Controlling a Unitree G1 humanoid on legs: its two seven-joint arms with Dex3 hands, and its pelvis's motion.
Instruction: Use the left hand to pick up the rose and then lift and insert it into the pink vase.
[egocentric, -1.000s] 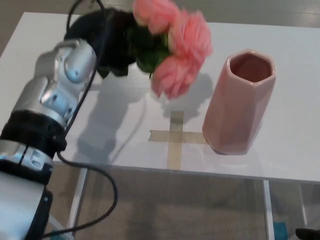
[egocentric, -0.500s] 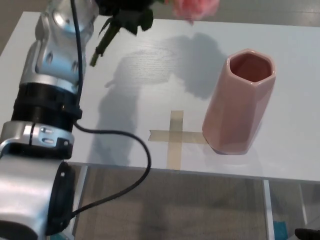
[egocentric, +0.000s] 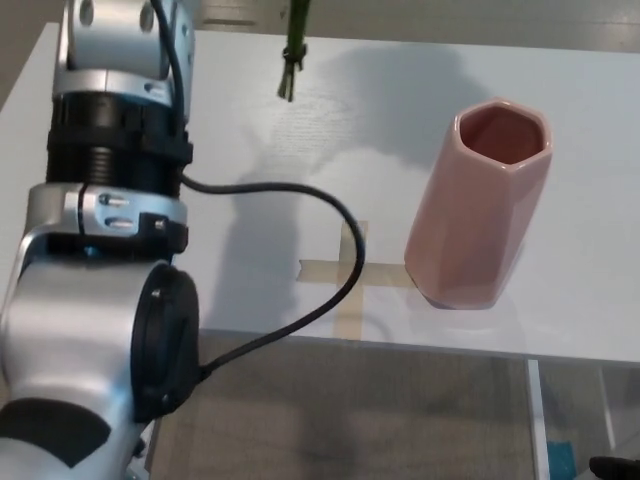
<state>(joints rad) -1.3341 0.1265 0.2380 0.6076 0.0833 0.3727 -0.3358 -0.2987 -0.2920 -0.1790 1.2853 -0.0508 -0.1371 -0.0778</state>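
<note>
1. The vase (egocentric: 482, 205) is seen upright on the tabletop (egocentric: 250, 130), just right of a tape cross (egocentric: 345, 272); nothing is seen inside it.
2. Only the rose (egocentric: 293, 55) stem's lower end is shown, hanging at the top edge.
3. Neither hand is shown; the left arm (egocentric: 115, 220) is raised out of frame, so its grip cannot be told.

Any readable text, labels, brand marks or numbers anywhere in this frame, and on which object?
None. No text, number or logo shows on the pink vase, the white table, the tape cross, the rose stem or the robot's left arm.
</note>
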